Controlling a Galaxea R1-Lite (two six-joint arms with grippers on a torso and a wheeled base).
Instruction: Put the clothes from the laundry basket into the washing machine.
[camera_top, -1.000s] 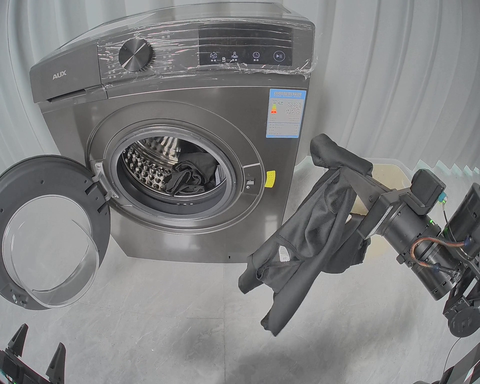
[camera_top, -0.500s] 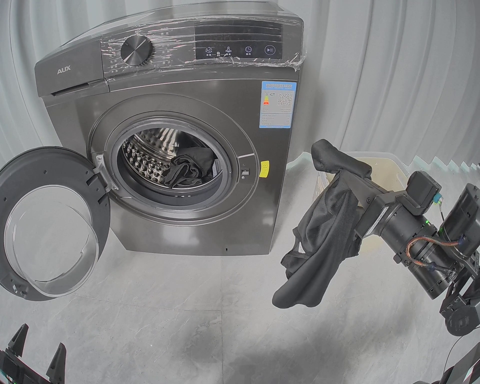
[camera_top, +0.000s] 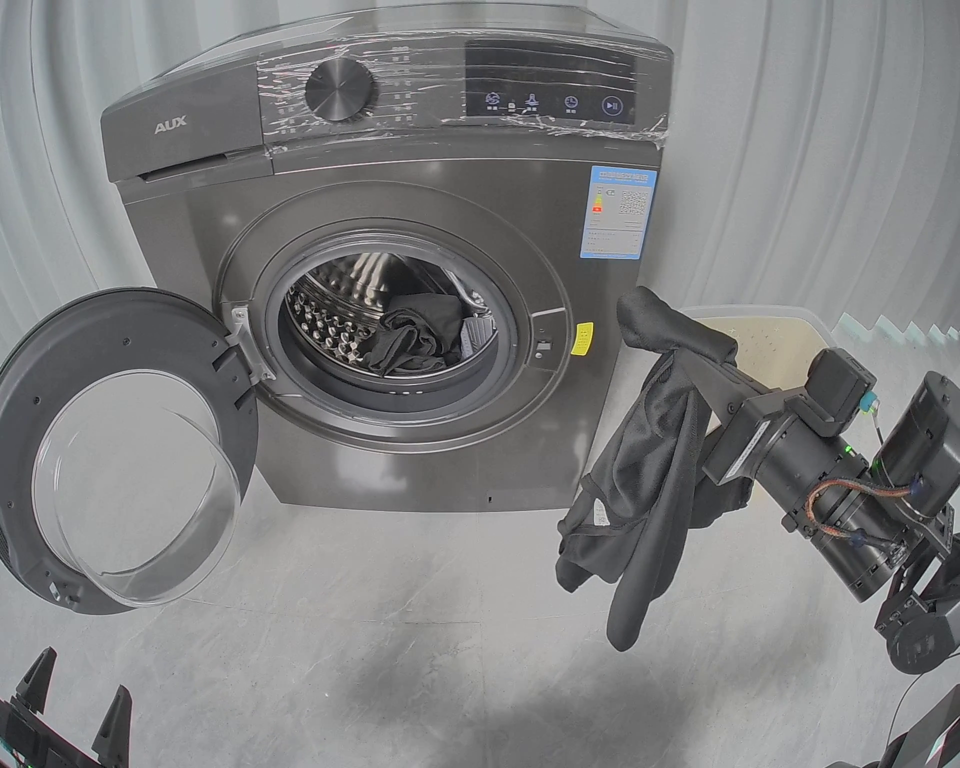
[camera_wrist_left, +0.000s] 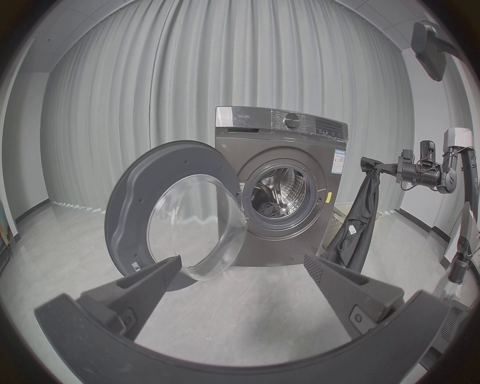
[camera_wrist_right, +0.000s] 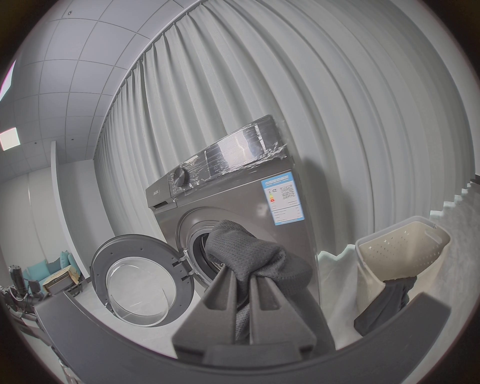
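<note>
A grey front-loading washing machine (camera_top: 420, 190) stands ahead with its round door (camera_top: 60, 400) swung open to the left. Dark clothes (camera_top: 415, 335) lie in the drum. My right gripper (camera_top: 690, 355) is shut on a black garment (camera_top: 650, 470), held in the air to the right of the machine; the cloth hangs down toward the floor. In the right wrist view the fingers (camera_wrist_right: 220, 305) pinch the garment (camera_wrist_right: 250, 255) in front of the drum opening. The cream laundry basket (camera_top: 790, 335) stands behind the right arm. My left gripper (camera_top: 70, 705) is open, low at the left, and holds nothing.
Part of the held garment hangs in front of the basket's (camera_wrist_right: 400, 250) near side. Grey curtains run behind the machine. Bare tiled floor lies between me and the machine. The open door (camera_wrist_left: 170, 220) stands out into the space on the left.
The head camera has shifted, so the machine sits further right in the picture. The hanging garment has swung and drawn together; it now hangs narrower under the right gripper. The left gripper is unchanged.
</note>
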